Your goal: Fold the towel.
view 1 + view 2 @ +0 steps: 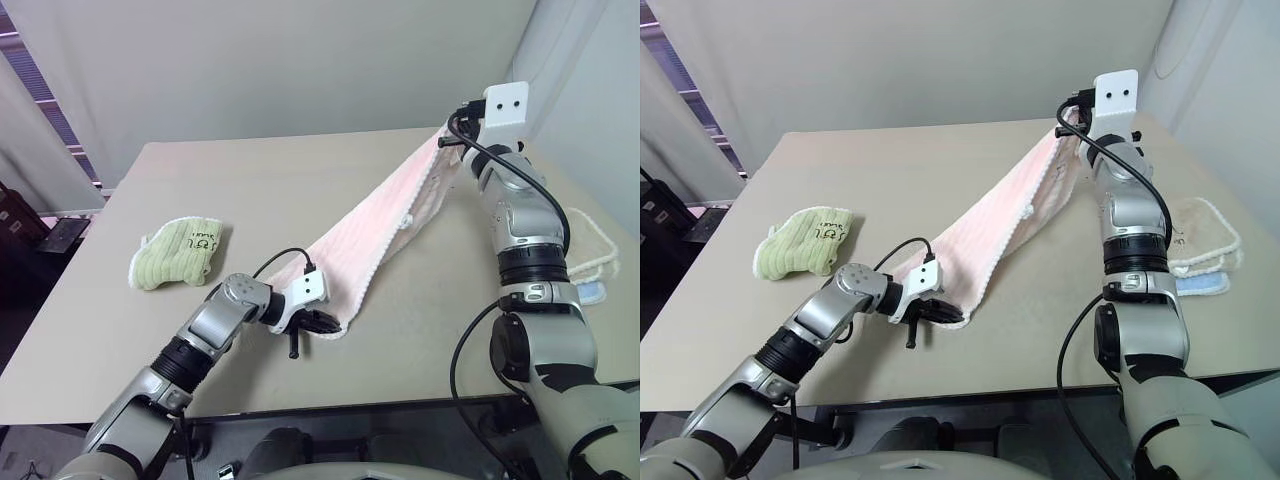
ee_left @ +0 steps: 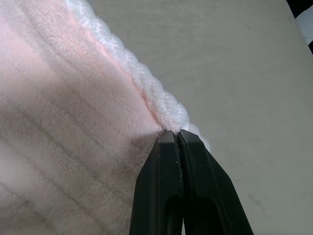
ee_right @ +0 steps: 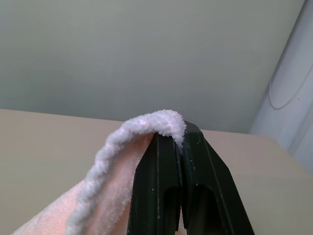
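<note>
Pink towel (image 1: 385, 235) stretched slantwise over table (image 1: 250, 190), R gripper (image 3: 178, 134) clamped on raised far corner, L gripper (image 2: 177, 137) pinched tight on near edge, low by table front

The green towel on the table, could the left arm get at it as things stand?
Probably not yet: the left gripper is shut on the pink towel. The green towel lies nearby on bare table, nothing between.
</note>
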Available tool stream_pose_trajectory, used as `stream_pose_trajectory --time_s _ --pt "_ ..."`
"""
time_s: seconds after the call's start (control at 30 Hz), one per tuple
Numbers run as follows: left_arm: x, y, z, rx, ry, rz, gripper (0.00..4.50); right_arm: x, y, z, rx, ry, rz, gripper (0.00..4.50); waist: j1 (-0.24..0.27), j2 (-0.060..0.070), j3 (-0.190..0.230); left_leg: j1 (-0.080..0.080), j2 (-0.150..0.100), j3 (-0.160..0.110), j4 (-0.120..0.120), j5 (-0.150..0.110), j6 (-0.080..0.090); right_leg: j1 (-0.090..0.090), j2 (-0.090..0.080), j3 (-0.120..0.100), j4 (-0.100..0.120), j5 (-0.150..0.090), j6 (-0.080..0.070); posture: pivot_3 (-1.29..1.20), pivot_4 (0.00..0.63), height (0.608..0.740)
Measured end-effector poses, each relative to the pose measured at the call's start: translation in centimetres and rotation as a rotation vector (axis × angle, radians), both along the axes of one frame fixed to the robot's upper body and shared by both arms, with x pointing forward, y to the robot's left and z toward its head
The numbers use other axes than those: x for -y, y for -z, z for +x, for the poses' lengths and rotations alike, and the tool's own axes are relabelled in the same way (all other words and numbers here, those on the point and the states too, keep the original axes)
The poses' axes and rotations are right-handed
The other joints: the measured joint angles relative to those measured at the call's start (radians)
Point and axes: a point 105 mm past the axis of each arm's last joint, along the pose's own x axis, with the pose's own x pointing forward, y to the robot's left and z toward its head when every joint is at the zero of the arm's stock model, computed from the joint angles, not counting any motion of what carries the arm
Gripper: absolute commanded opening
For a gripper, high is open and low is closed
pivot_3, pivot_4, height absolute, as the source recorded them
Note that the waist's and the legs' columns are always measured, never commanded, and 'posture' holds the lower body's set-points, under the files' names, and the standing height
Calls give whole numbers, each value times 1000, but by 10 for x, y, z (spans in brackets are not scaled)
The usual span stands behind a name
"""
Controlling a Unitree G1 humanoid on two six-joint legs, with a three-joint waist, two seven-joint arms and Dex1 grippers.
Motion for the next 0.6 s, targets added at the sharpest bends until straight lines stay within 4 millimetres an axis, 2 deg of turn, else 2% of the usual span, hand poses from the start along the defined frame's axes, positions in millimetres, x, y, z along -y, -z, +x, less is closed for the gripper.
stream_pose_trajectory --time_s 0.13,0.3,0.4,0.53,0.6 --pt "-13 -6 0 -76 -20 -28 47 3 8 -1 -18 10 -4 0 1 0 0 0 0 0 0 0 0 0 0 0 0 0 0 0 0 740" --pt "-35 -38 6 -109 -47 -108 47 9 12 -3 -25 25 -2 0 2 0 0 -1 0 0 1 0 0 0 0 0 0 0 0 0 0 740" --pt "-31 -31 -2 -90 -13 -96 587 11 13 -3 -26 34 0 0 3 0 0 0 -1 0 1 0 -1 0 0 0 -1 0 -1 0 0 740" --pt "-15 -13 -6 -78 -20 -92 1940 14 20 -4 -44 41 1 0 8 0 1 -1 0 0 1 1 -1 0 0 0 0 1 -1 0 0 740" --pt "-10 -12 -1 -31 -34 -99 1940 14 22 -4 -47 41 0 0 8 0 1 -1 0 0 1 1 -2 0 0 0 0 1 -2 0 0 740"
